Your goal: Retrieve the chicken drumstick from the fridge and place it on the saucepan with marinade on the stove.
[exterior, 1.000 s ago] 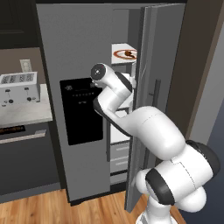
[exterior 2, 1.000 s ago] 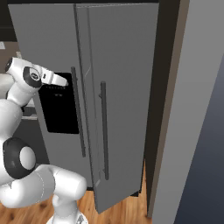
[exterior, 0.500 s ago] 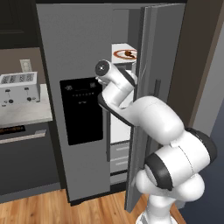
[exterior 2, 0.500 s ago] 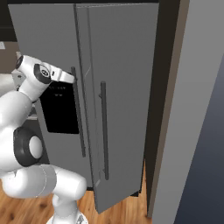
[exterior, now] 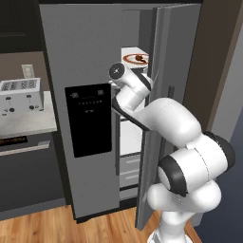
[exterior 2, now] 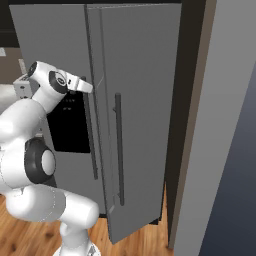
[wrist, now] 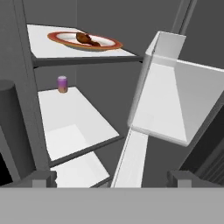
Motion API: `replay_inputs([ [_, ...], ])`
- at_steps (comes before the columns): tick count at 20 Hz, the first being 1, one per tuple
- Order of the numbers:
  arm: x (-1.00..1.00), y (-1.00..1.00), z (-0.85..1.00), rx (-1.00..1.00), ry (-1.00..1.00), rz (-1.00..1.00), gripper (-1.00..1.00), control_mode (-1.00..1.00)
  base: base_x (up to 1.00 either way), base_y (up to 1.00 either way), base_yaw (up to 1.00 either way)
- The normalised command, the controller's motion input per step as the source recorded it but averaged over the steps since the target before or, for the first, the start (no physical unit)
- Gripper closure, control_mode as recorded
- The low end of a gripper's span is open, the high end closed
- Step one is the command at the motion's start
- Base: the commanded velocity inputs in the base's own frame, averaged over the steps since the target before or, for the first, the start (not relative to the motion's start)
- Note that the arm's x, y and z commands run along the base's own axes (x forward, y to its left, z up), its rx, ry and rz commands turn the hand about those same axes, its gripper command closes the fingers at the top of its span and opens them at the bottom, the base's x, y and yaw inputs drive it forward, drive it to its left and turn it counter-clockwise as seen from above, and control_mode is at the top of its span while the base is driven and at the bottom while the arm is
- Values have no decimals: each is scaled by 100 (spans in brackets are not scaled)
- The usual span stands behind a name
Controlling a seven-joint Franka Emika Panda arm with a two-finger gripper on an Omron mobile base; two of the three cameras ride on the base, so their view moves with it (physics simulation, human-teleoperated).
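The fridge (exterior: 90, 57), a tall slab of flat grey steel, fills the centre of the left base view; its right-hand door (exterior: 163, 95) stands ajar, edge-on, and a glossy black rectangular dispenser panel (exterior: 91, 119) is set in the closed left door. In the right base view the same door face carries a dark vertical bar handle (exterior 2: 119, 150). The white, smooth, rounded arm (exterior: 166, 123) rises from the lower right and reaches into the gap between the doors. In the hand view, flat white shelves (wrist: 74, 113) step down the left half, and a boxy white door bin (wrist: 170, 100) occupies the right. On the top shelf, upper left, lies a shallow round white plate (wrist: 107, 43) with a red rim; the chicken drumstick (wrist: 86, 39), a lumpy reddish-brown piece, rests on it. One shelf below stands a small pink-purple cylindrical can (wrist: 62, 84). The gripper (wrist: 111, 177) has its two dark finger tips set wide apart at the bottom edge, holding nothing.
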Motion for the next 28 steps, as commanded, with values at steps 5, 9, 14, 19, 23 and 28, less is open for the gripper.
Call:
replay_inputs([
  [5,2,-35,0,0,0,0,-100,-100,0,0,0],
  [9,6,-28,0,0,-1,0,-100,-100,0,0,0],
  [14,6,-23,0,0,-1,0,-100,-100,0,0,0],
  [19,-22,-57,0,0,0,-4,-100,-100,0,0,0],
  [23,-59,-86,0,0,0,-10,-100,-100,0,0,0],
  [28,-69,-97,0,0,0,-12,-100,-100,0,0,0],
])
